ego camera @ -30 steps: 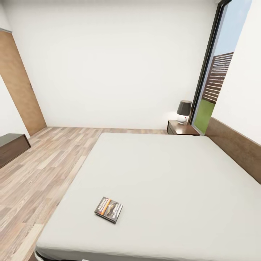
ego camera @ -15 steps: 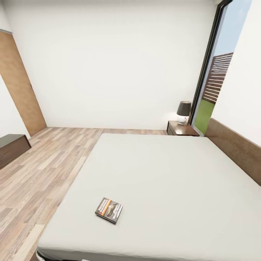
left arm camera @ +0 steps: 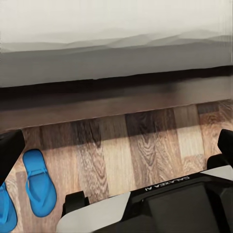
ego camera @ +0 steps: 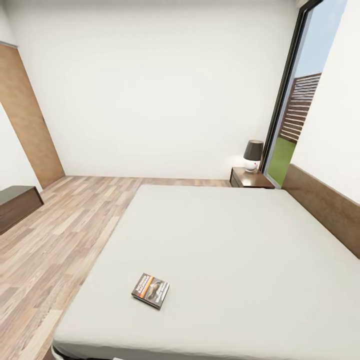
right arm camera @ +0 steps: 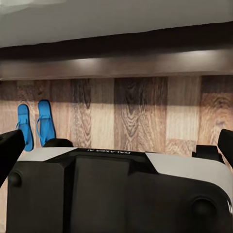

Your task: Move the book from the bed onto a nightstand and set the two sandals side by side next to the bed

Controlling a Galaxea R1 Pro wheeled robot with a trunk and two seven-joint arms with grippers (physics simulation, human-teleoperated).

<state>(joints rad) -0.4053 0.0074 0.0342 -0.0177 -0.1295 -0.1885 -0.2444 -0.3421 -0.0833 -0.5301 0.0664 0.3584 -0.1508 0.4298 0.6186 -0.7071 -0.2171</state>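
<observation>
The book (ego camera: pixel 150 290), dark with an orange band, lies flat on the pale mattress of the bed (ego camera: pixel 235 250), near its front left corner. A dark nightstand (ego camera: pixel 251 178) stands at the bed's far corner by the headboard. Both blue sandals (right arm camera: pixel 46 121) (right arm camera: pixel 23 127) lie side by side on the wood floor beside the bed's dark frame (right arm camera: pixel 116 46). The left wrist view shows the sandals (left arm camera: pixel 39 182) too. My left gripper (left arm camera: pixel 116 150) hangs open over the floor, and my right gripper (right arm camera: pixel 116 148) is open as well, both holding nothing.
A lamp (ego camera: pixel 253 154) with a dark shade takes up part of the nightstand top. A long low dresser (ego camera: pixel 17 204) sits at the left, and a wooden door (ego camera: pixel 25 120) behind it. A tall window (ego camera: pixel 295 115) is on the right. Plank floor (ego camera: pixel 65 225) runs along the bed's left side.
The whole head view has crept very slightly, so the camera moved a touch. The book and furniture have stayed where they were.
</observation>
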